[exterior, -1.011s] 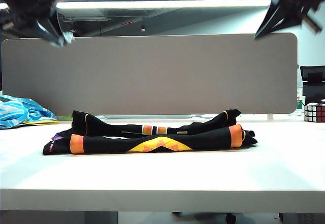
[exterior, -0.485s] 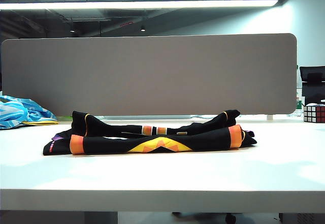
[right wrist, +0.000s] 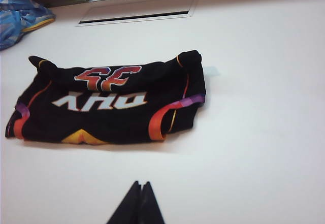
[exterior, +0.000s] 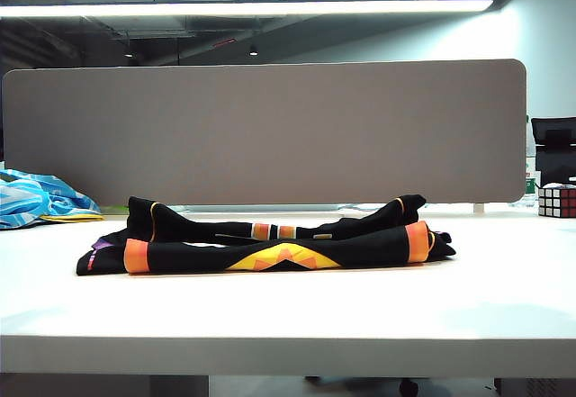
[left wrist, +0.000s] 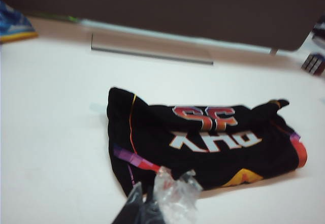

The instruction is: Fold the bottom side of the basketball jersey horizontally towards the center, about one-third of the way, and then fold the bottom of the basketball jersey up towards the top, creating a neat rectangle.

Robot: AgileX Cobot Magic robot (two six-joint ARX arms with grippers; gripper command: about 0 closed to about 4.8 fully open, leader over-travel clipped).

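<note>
Black cloth, the basketball jersey [exterior: 270, 239], was seen folded at mid-table in the exterior view, with a cube [exterior: 557, 200] at 3 o'clock; no grippers were shown. Only the wrist views revealed the number 35, the left gripper [left wrist: 147, 203] pressed together, and the right gripper [right wrist: 138, 203] likewise shut, both held well apart from the jersey.

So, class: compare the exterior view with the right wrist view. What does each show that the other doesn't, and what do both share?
Only the exterior view shows the whole grey divider panel and the multicoloured puzzle cube; neither gripper appears there.

Only the right wrist view shows the shut right gripper, above bare table short of the jersey, and the jersey's number 35.

Both show the folded black basketball jersey, the white table and the crumpled light blue patterned cloth.
</note>
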